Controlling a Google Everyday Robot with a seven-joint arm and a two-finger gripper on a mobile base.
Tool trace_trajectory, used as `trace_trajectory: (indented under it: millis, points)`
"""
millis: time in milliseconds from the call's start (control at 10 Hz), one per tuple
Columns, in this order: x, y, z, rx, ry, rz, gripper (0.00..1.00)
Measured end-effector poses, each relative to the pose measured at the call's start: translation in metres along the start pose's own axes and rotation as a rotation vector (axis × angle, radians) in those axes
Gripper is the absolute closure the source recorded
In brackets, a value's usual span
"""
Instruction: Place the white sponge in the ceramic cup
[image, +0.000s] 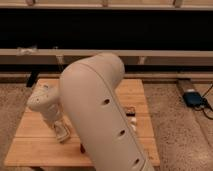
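Observation:
My arm's large beige link (102, 110) fills the middle of the camera view and hides much of the wooden table (30, 137). My gripper (61, 131) hangs from the wrist (44, 99) low over the left part of the table. A small white piece (134, 121), possibly the white sponge, lies on the table just right of the arm. The ceramic cup is hidden or out of view.
A small dark object (130, 110) lies next to the white piece. A small dark-red thing (82, 148) peeks out by the arm near the front edge. A blue device (192, 97) with a cable lies on the speckled floor at right. A long rail (165, 54) runs behind the table.

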Motion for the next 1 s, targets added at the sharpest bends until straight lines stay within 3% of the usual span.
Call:
trace_trajectory:
  millis: [400,600,1000]
  points:
    - [-0.021,-0.011,-0.072,-0.065,-0.094,0.018,1.0]
    - [-0.045,-0.017,-0.097,-0.069,-0.155,0.015,1.0]
    - [-0.095,-0.029,-0.127,-0.058,-0.28,0.015,1.0]
